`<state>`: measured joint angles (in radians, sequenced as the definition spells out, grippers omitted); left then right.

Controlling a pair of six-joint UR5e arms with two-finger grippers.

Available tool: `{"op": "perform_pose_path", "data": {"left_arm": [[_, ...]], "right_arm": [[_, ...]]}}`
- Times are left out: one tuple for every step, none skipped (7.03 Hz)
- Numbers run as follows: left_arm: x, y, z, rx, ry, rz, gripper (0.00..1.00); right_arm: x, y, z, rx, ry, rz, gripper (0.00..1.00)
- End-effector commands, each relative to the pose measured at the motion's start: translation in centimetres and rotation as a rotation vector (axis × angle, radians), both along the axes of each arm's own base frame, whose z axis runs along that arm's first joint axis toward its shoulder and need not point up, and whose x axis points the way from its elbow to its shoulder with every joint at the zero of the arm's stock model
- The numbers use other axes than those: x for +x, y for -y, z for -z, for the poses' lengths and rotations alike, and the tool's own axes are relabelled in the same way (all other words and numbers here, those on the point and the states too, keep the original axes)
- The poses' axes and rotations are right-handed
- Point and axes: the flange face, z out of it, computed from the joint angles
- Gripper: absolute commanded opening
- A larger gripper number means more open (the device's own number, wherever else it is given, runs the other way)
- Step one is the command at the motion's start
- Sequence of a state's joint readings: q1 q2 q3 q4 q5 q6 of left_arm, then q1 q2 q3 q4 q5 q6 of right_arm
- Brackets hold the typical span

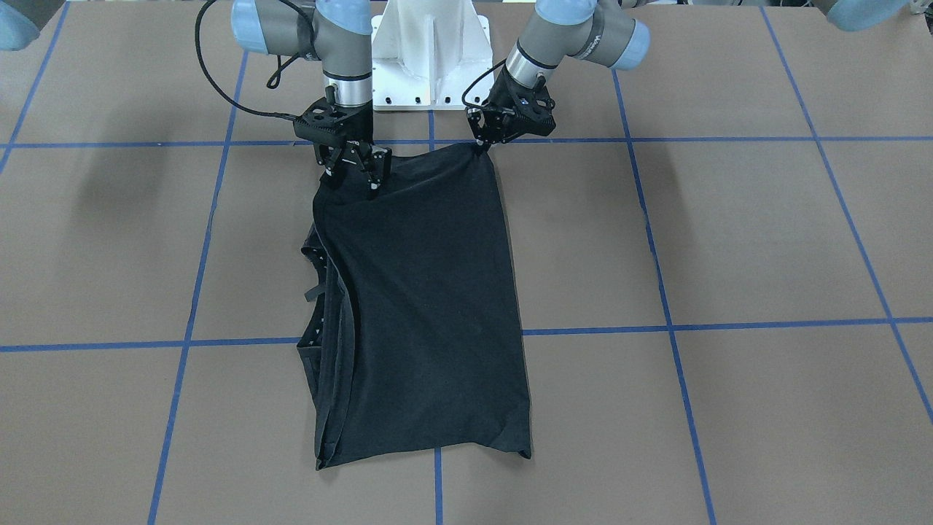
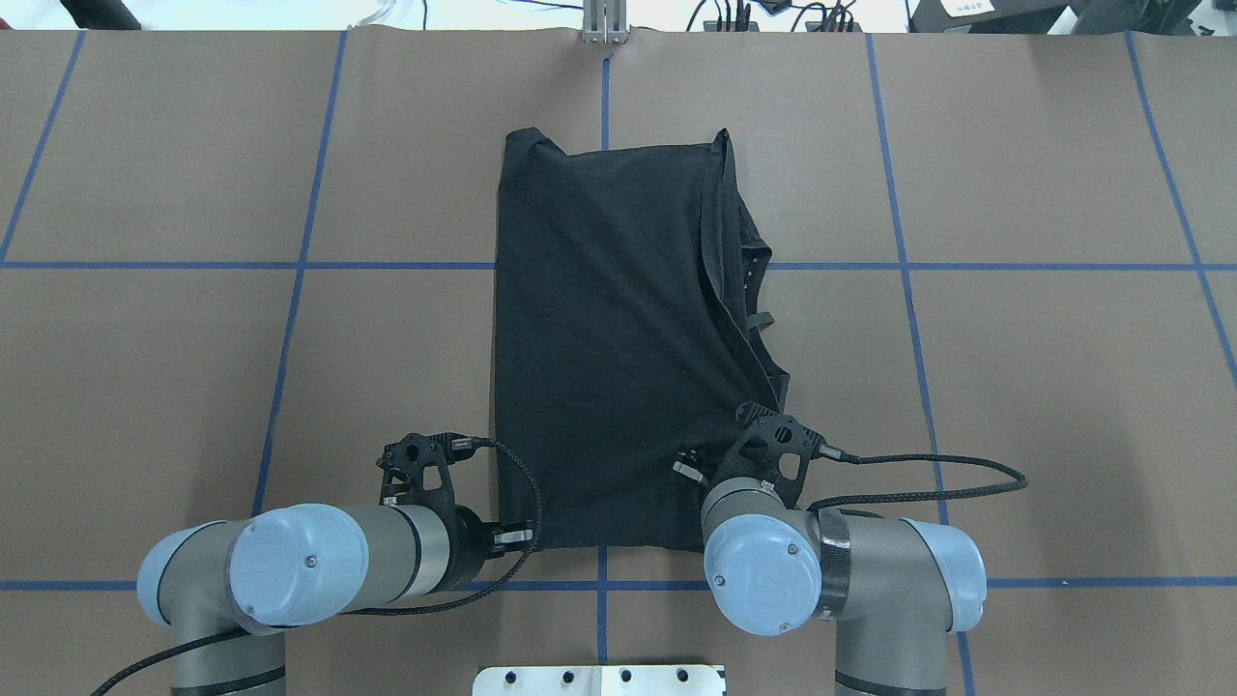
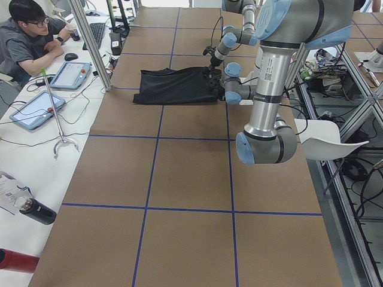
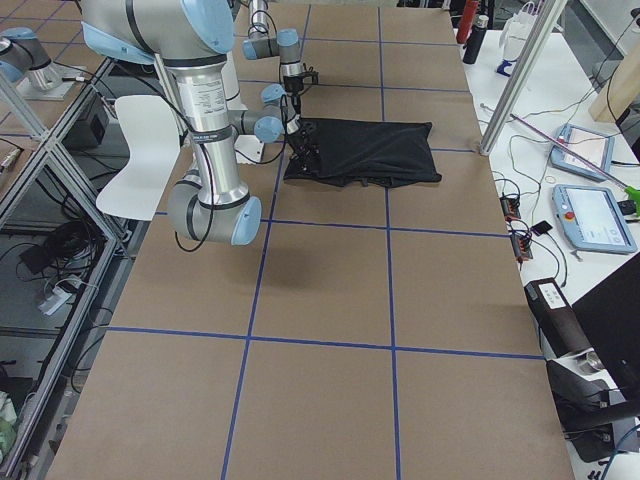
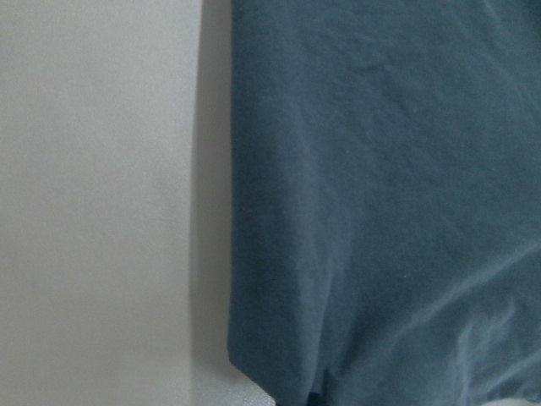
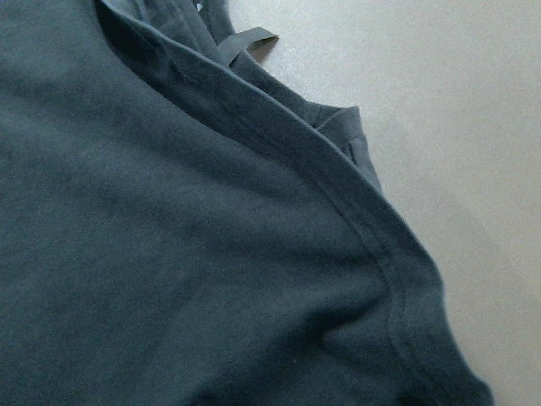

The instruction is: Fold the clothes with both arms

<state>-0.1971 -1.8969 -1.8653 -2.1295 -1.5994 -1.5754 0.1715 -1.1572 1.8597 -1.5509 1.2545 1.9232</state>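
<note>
A: Where was the black T-shirt (image 1: 423, 306)?

B: It lay flat on the brown table (image 1: 729, 233), straight out in front of the white pedestal base (image 1: 430, 44). Its short edge was nearest the base and it ran lengthwise away from it. Only plain black cloth showed. The side toward the robot's right was folded over, with a hem and under-layers sticking out along that edge.

A: And the grippers?

B: Both were at the edge nearest the base. The left gripper (image 1: 482, 148) had its fingers pinched together on the corner there, and the cloth rose to a small peak between them. The right gripper (image 1: 353, 171) was at the other corner. Its fingers stood apart and pointed down onto the cloth, gripping nothing that I could see.

A: Anything else around?

B: Blue tape lines (image 1: 729, 321) crossed the table in a grid. At the far side from the base a man in glasses (image 3: 27, 36) sat at a white desk with tablets (image 3: 72, 75) on it.
</note>
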Motion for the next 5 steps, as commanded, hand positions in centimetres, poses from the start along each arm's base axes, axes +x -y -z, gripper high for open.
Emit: {"op": "perform_pose_path", "data": {"left_arm": [[0.0,0.0,0.1,0.0,-0.002,-0.001,0.0],[0.0,0.0,0.0,0.0,0.0,0.0,0.0],[0.0,0.0,0.1,0.0,-0.002,-0.001,0.0],[0.0,0.0,0.1,0.0,-0.002,-0.001,0.0],[0.0,0.0,0.1,0.0,-0.002,-0.001,0.0]], "right_arm": [[-0.3,0.0,-0.3,-0.001,-0.006,-0.003,0.66],[-0.4,0.0,0.3,-0.002,0.003,-0.003,0.26],[-0.5,0.0,0.8,-0.005,0.016,-0.01,0.05],[-0.5,0.0,1.1,-0.012,0.027,-0.021,0.0],[-0.4,0.0,0.9,-0.012,0.024,-0.021,0.0]]}}
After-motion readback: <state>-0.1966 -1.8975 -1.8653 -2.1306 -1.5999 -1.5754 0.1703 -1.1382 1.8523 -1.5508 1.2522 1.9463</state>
